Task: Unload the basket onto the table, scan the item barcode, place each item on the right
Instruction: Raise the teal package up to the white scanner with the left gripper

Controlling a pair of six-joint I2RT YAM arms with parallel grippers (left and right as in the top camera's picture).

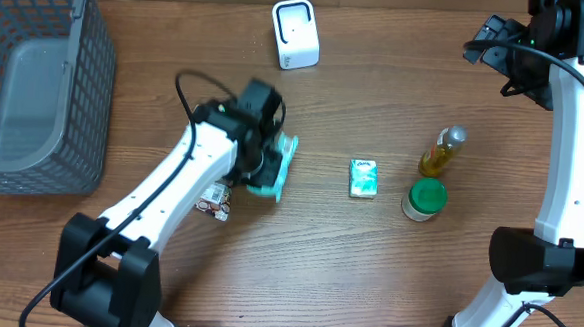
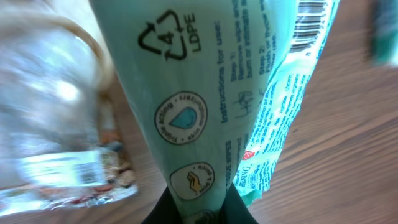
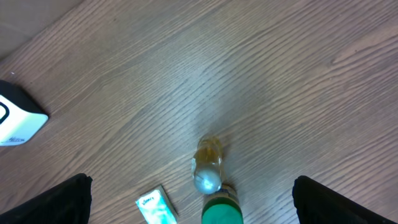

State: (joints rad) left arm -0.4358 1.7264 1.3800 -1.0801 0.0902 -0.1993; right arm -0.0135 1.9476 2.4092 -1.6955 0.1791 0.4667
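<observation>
Between the closed jaws of the left gripper [image 1: 260, 168] sits 1 pack [image 1: 283, 160], clamped at its end with the barcode [image 2: 309, 25] at the far end, so pickup appears done; presenting that barcode to the scanner [image 1: 295, 33], well apart beyond the gripper, is left, and the right gripper [image 1: 490, 46] has its jaws spread wide, holding nothing.

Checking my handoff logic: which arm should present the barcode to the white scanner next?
Left. The left gripper is shut on the green pack, barcode visible, the scanner nearby. The right gripper hangs open and empty, off toward the yellow bottle.
</observation>
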